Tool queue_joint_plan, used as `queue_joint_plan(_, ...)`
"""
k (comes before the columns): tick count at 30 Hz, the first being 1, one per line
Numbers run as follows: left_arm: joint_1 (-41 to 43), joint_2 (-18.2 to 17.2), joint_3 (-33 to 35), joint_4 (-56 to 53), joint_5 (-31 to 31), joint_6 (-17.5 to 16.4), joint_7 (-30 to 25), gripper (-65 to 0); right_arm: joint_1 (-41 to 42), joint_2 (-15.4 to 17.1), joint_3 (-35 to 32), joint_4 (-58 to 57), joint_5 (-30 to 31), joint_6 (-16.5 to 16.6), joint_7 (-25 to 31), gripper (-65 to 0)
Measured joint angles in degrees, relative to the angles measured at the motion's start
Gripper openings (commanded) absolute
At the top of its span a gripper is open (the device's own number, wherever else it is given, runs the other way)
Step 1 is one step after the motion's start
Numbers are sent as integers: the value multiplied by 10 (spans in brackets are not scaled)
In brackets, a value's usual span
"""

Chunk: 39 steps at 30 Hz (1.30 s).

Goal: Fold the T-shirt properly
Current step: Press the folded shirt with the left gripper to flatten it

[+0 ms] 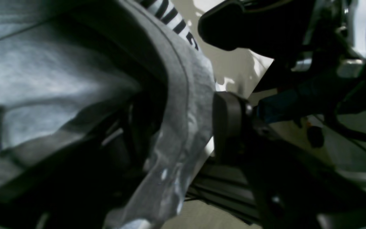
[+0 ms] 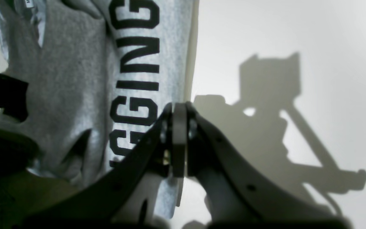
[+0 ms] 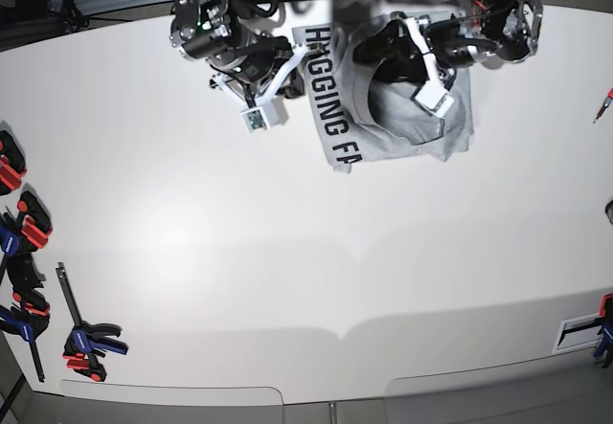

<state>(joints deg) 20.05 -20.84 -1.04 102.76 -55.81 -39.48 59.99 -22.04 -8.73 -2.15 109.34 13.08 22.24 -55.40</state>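
T-shirt (image 3: 397, 108) lies at the far edge of the white desk (image 3: 287, 252), between the two arms, gathered into a rough, roughly square bundle, not a flat rectangle. One long panel is turned over along the side nearer the right arm, so the black block lettering runs down that edge, lettered side up; the rest shows plain grey with rumples and a loose flap on the left-arm side. Judgement: folding is under way, perhaps the first lengthwise fold made, but the result is uneven. Edges are not squared, the fabric humps in the middle, and the corner nearest the camera splays out. Left hand (image 3: 433, 94) sits over the middle of the garment; from its wrist camera, grey cloth (image 1: 75, 79) is draped thickly over and around it, and one dark finger (image 1: 229, 121) stands clear beside the hem. Its jaws appear spread, but whether cloth is caught between them I cannot tell. Right hand (image 2: 179, 140) has its jaws pressed together with nothing visibly between them, tips hovering at the lettered edge (image 2: 135, 73), just off the cloth over bare desk. Remaining, by my reading: free the cloth from the left hand, smooth the hump, fold the other side in, then fold across. Clamps (image 3: 86, 338) lie well apart at the near left edge.
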Motion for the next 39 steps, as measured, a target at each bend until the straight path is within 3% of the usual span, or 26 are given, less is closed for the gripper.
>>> queue_joint_plan(3,-9,0,7,0,4,0,0,-358,0,0,0,0,0,0,0,-650)
queue_joint_plan(4,-10,0,7,0,4,0,0,-388,0,0,0,0,0,0,0,-650)
queue_joint_plan(7,-10,-6,6,0,-1,0,30,-624,0,0,0,0,0,0,0,-650)
queue_joint_plan(8,-10,-10,6,0,-2,0,48,-650,0,0,0,0,0,0,0,-650)
queue_joint_plan(12,-10,-43,6,0,-8,0,94,-650,0,0,0,0,0,0,0,-650)
queue_joint_plan(17,-9,-95,6,0,-29,0,95,-650,0,0,0,0,0,0,0,-650)
queue_joint_plan(24,-9,-131,6,0,-74,0,148,-650,0,0,0,0,0,0,0,-650)
queue_joint_plan(29,-9,-158,6,0,-79,-1,151,-650,0,0,0,0,0,0,0,-650)
queue_joint_plan(30,-9,-162,6,0,-80,-1,151,-633,0,0,0,0,0,0,0,-650)
queue_joint_plan(32,-9,-170,6,0,-80,-1,151,-502,0,0,0,0,0,0,0,-650)
queue_joint_plan(34,-9,-179,6,0,-81,-1,151,-427,0,0,0,0,0,0,0,-650)
queue_joint_plan(39,-9,-224,7,2,-82,-2,151,-422,0,0,0,0,0,0,0,-650)
